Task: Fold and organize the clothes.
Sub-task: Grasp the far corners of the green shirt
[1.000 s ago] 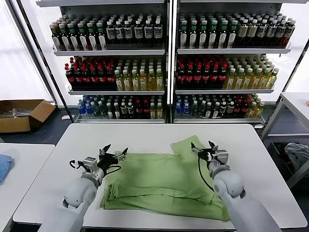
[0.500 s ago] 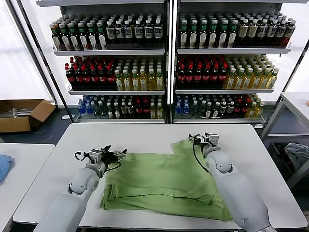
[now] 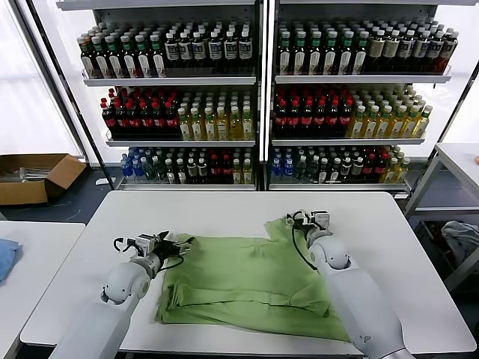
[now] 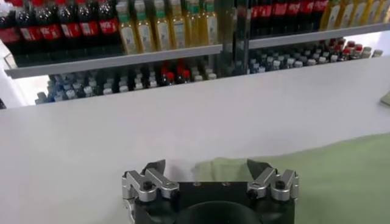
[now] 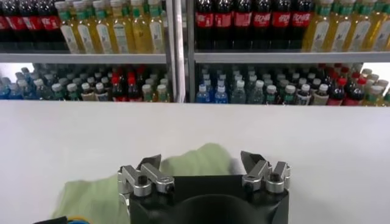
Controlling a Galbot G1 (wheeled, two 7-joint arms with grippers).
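Both claws had come down toward the tabletop over the last second, and neither carried anything. Your left claw had come down over the left part of the tabletop to stop at the left upper corner of the shirt, jaws spread wide and empty; its wrist view showed the two fingers apart with a green edge of cloth lying just between and ahead of them, bare white surface beyond. Your right claw had moved farther, from over the cloth up to the far-right flap, the part that juts out toward the shelves. Its jaws also stood open, and its own camera showed the tip of that green flap sitting between the fingers, not yet pinched.

To my eye that meant you had lined up a two-point pickup: each claw was poised at a far corner of the garment, so the next sensible step was to drop and close on those edges before drawing them toward you for a fold. Nothing had been folded by this reach itself.

The shirt lay flat in the near middle of the tabletop, rumpled along its near-left edge, with both arms resting over its sides. Past it lay clear white surface, then the bottle racks.
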